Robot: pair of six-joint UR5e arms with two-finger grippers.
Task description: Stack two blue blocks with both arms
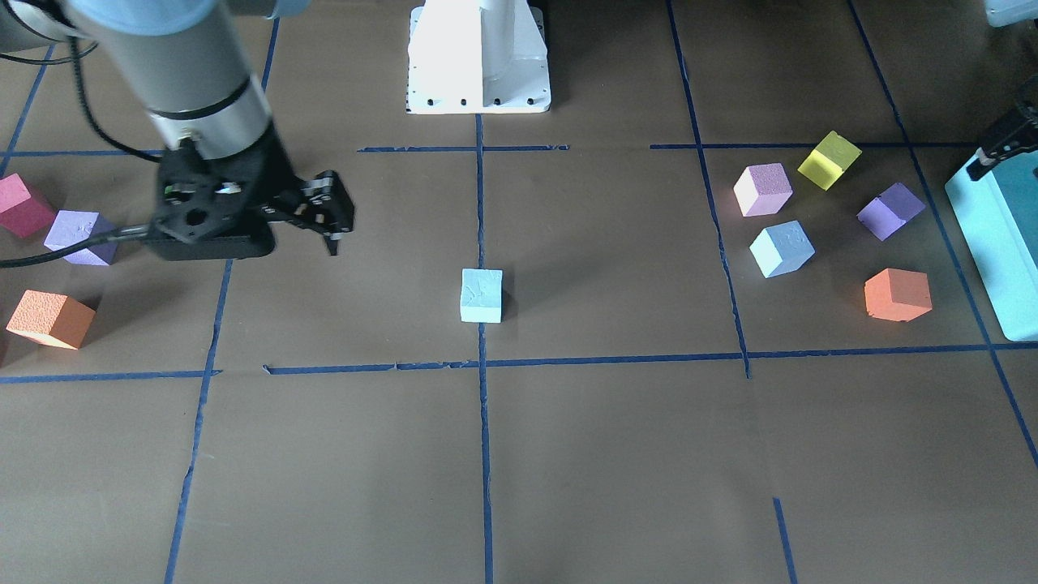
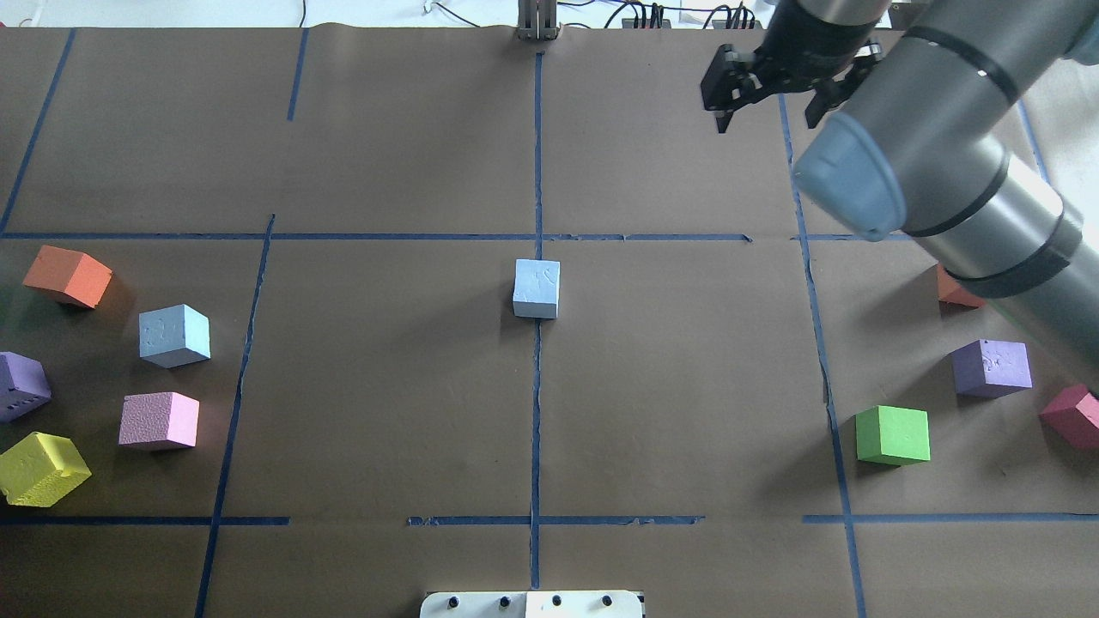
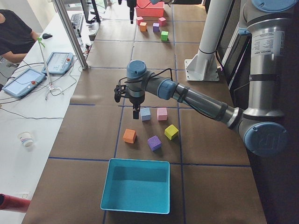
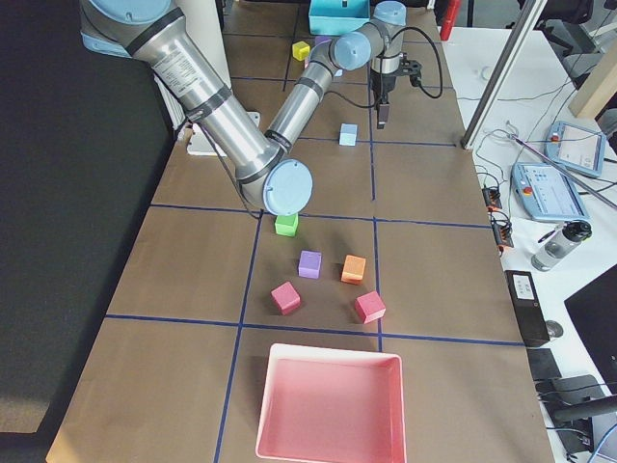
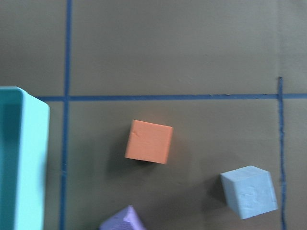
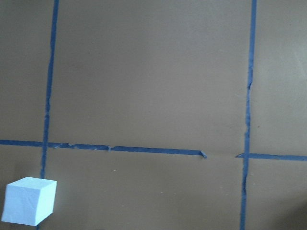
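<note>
One pale blue block point(image 1: 482, 295) sits on the centre tape line, also seen from overhead point(image 2: 537, 288) and in the right wrist view point(image 6: 29, 201). The second blue block point(image 1: 781, 248) sits among the coloured cubes on my left side point(image 2: 174, 335), and shows low right in the left wrist view point(image 5: 248, 191). My right gripper point(image 2: 767, 116) is open and empty, raised over the far side of the table, well away from the centre block. My left gripper point(image 1: 1005, 146) hangs high near the teal box, and its jaws are open.
Pink point(image 2: 159, 420), yellow point(image 2: 41, 468), purple point(image 2: 19, 386) and orange point(image 2: 67, 275) cubes surround the second blue block. The teal box point(image 1: 1001, 243) stands beside them. Green point(image 2: 893, 435), purple point(image 2: 992, 367), red and orange cubes lie on the right side. A pink tray point(image 4: 328, 405) stands at that end.
</note>
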